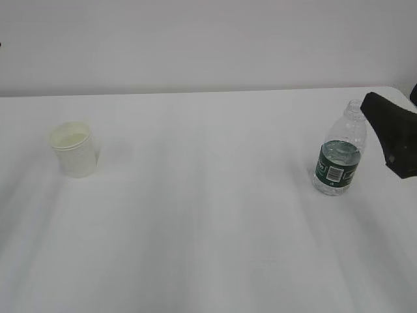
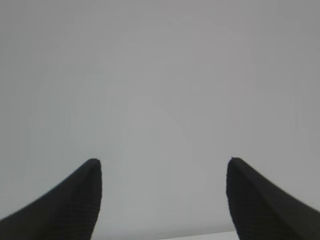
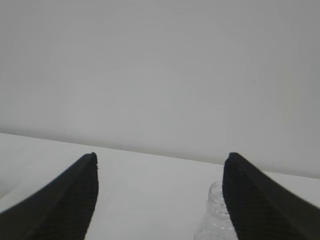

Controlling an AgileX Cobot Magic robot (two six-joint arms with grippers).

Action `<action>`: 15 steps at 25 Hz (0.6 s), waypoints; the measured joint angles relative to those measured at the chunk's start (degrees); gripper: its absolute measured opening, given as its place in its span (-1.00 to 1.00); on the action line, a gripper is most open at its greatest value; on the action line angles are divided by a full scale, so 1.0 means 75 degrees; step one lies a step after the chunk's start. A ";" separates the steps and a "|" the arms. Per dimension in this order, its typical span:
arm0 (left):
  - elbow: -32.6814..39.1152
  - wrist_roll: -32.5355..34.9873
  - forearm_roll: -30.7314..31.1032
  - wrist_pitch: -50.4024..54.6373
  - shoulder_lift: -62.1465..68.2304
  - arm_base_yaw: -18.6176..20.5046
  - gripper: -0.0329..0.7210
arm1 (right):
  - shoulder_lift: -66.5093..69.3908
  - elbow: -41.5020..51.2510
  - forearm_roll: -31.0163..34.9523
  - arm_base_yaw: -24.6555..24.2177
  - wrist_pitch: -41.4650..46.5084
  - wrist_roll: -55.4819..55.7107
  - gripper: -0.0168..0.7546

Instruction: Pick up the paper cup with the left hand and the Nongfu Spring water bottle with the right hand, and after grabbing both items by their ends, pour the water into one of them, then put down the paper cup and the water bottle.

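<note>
Nearest the exterior camera lies a wide, bare stretch of the white counter point(image 1: 208, 248). Further back stand the two task things, well apart. The Nongfu Spring water bottle point(image 1: 339, 156) stands upright at the right, capless, with water point(image 1: 341, 151) up to about the top of its dark green label band. The paper cup point(image 1: 75, 150) stands upright at the left, its pale cream inside showing.

Just beside the bottle's upper part, at the right edge of the frame, is the right hand point(image 1: 391, 134) — a black angular shape cut off by the frame, so little of it can be made out there. Whether it touches the bottle's shoulder cannot be told from this view. In the right wrist view the right hand's two black fingers point(image 3: 70, 200) stand wide apart with nothing between them; the bottle's clear neck pokes up low in the frame, close by the right-side finger, partly hidden.

The left hand point(image 2: 162, 200) does not appear in the exterior view. Its wrist view shows its fingers point(image 2: 70, 205) spread wide and holding nothing — behind them only a plain grey wall and a sliver of counter.
</note>
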 joint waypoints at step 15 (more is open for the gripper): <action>0.0027 -0.0013 -0.0517 0.0000 -0.1474 0.0000 0.55 | -0.1593 -0.1258 -0.0014 0.0000 0.2258 -0.0089 0.53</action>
